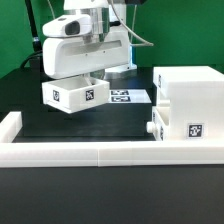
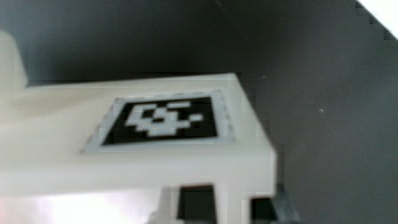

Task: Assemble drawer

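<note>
My gripper (image 1: 88, 74) is shut on a small white tray (image 1: 70, 93) that carries black-and-white tags, and holds it slightly tilted just above the black table. The tray is to the exterior view's left of the large white casing (image 1: 188, 95) and apart from it. A second tray's knob (image 1: 152, 128) sticks out low on the casing's open face. In the wrist view the held tray's tagged wall (image 2: 164, 118) fills the lower left of the picture. My gripper (image 2: 228, 205) grips its edge, with dark fingers (image 2: 196, 203) on either side of the wall.
The marker board (image 1: 128, 97) lies flat on the table between the held tray and the casing. A long low white rail (image 1: 90, 152) runs along the near side, with a side piece running back at the exterior view's left.
</note>
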### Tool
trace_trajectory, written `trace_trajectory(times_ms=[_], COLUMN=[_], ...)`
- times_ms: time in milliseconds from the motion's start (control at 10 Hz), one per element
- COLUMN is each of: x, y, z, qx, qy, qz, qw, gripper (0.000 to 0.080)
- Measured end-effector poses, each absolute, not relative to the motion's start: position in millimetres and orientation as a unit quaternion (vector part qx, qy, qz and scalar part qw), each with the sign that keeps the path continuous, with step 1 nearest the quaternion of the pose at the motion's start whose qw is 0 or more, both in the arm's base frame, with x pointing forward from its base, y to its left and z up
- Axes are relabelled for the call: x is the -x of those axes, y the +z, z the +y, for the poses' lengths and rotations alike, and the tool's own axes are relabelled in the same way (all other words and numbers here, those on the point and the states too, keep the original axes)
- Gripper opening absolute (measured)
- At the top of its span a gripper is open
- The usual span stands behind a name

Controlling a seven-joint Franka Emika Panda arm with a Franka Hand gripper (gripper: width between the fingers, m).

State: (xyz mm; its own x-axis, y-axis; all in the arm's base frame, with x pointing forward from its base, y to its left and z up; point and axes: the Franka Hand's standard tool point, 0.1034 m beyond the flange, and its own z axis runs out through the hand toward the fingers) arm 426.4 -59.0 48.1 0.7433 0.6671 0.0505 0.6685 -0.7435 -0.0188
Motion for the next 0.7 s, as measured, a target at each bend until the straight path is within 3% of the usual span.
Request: trace_trajectory(times_ms=[400,700], x=[-466.6,-464.3], y=[65.0,63.2], z=[-55.5,-57.7], qx=[0.854,0.803], qy=[-0.004,-0.003], qz=[-0.521,-0.595], qw=[0.014,0.014], gripper=[0.0041,0.0041])
